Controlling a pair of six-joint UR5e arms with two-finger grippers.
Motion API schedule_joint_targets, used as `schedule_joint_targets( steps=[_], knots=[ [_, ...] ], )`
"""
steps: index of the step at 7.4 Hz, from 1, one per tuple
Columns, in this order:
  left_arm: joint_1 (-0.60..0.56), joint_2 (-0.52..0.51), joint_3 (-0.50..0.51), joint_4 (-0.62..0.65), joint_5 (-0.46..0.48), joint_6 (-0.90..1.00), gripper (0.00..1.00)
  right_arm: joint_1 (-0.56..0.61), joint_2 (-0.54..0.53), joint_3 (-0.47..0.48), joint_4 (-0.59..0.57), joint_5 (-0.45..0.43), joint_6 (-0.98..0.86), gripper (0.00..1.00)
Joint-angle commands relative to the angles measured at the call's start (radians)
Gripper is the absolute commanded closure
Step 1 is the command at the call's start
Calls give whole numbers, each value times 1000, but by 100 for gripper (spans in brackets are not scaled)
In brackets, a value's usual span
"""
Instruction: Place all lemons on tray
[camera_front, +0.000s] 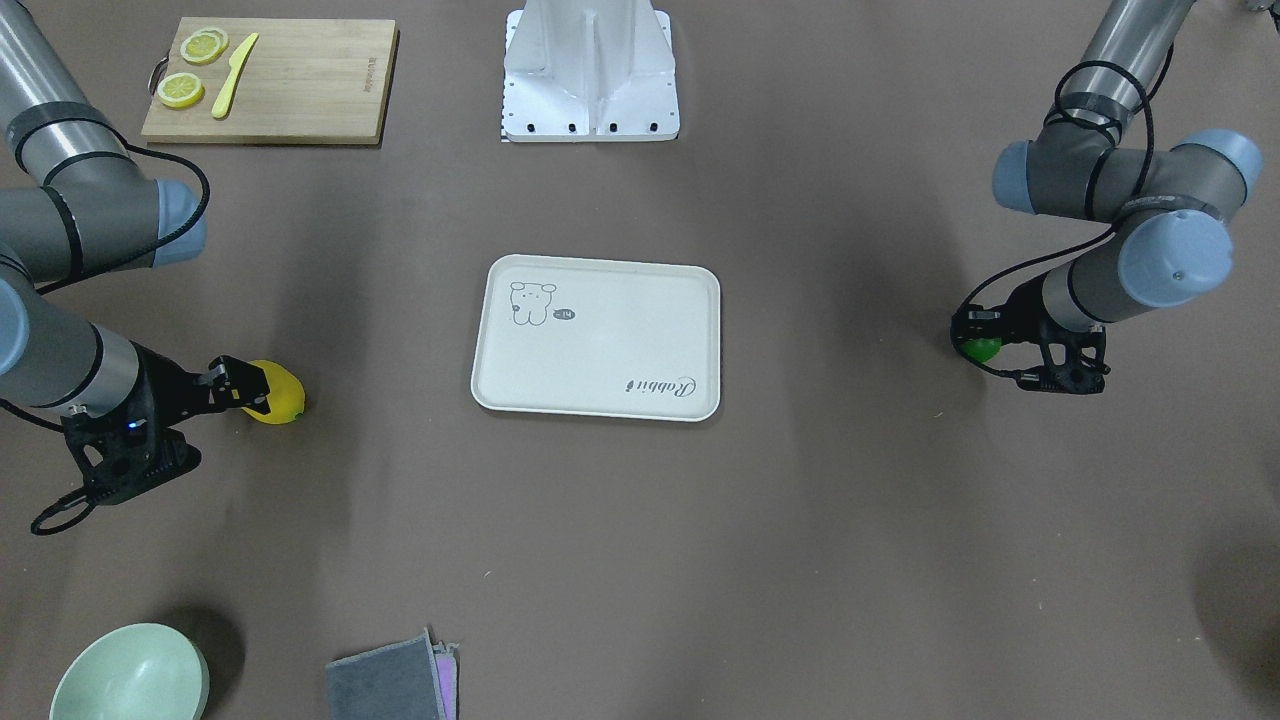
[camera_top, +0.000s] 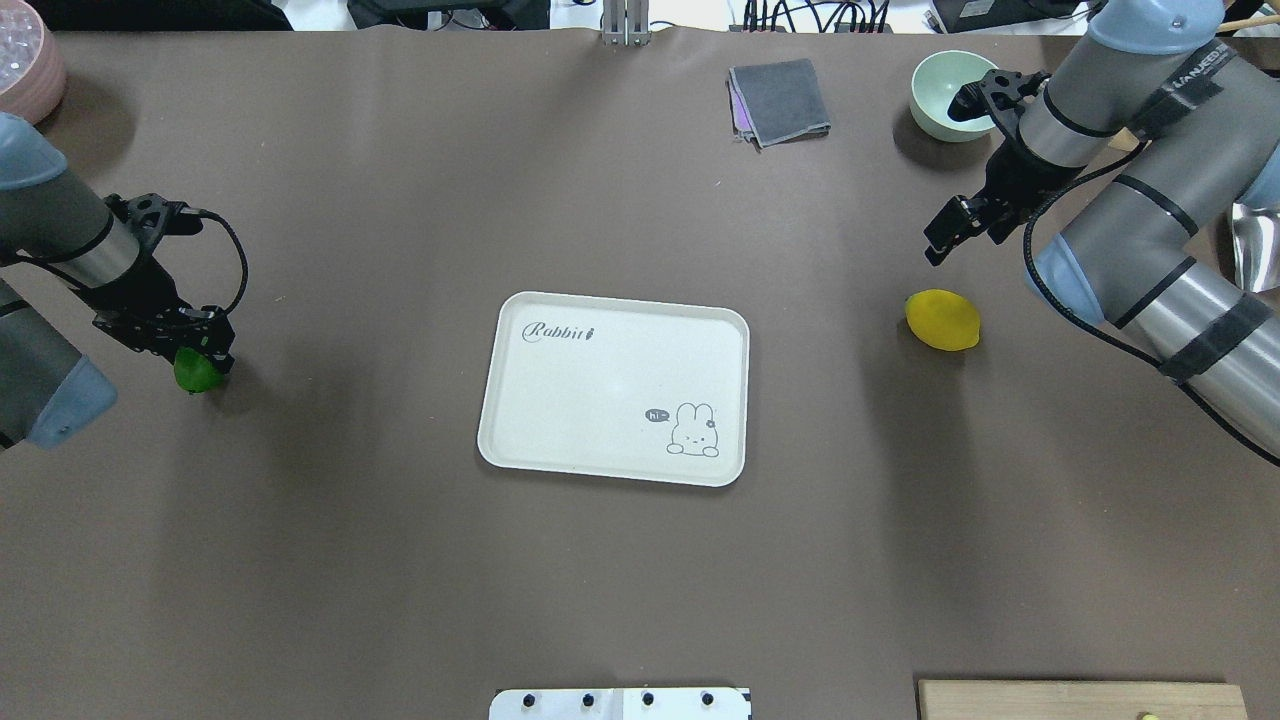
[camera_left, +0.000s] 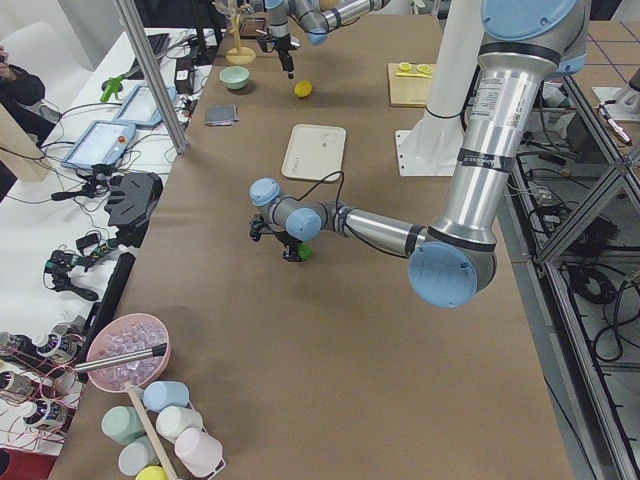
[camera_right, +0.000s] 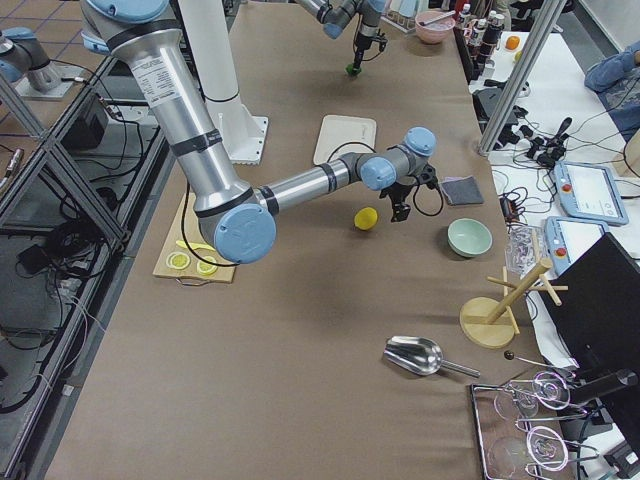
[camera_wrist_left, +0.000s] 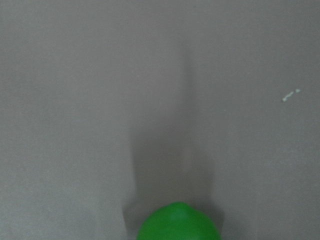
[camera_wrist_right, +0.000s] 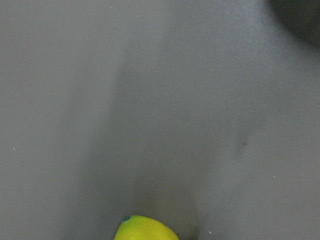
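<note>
While the cream-white rectangular plastic tray (camera_top: 600, 400) lies in the middle of the brown tabletop (camera_top: 400, 560) with nothing on it, both lemons are outside it, so no part of the task is finished.

The glossy dark green oval lemon (camera_top: 195, 373) is well apart from the tray on the robot's left, directly at the tips of the left gripper (camera_top: 205, 352). The gripper sits over the fruit and hides most of it. It is clenched on it, but I cannot tell whether the fruit rests on the tabletop.

The bright yellow oval lemon (camera_top: 942, 320) lies free on the tabletop on the other side of the tray. The right gripper (camera_top: 945, 235) hangs near it with its fingers apart and grasps nothing. In my judgement, the right grasp, both carries and both releases are left to do.

Each wrist view shows only the top of its fruit at the lower edge and no fingers, so contact is not visible there. In the front-facing view the right gripper overlaps the yellow lemon, but this seems to be only the angle.
</note>
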Motion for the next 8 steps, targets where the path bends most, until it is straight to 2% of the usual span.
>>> schedule_joint_targets(
  steps=[1, 3, 4, 6, 8],
  knots=[
    [-49, -56, -28, 57, -93, -5, 100, -47, 2, -10, 2, 5, -1, 1],
    [-50, -159, -36, 68, -119, -10, 100, -67, 1, -11, 1, 7, -6, 1],
    [-46, -220, -37, 60, -122, -66, 100, -75, -1, -11, 1, 5, -9, 1],
    [46, -343, -34, 54, -113, -279, 100, -80, -6, -11, 1, 7, -27, 1],
    [138, -357, -30, -35, -83, -297, 100, -77, -12, -11, 1, 7, -42, 1]
  ],
)
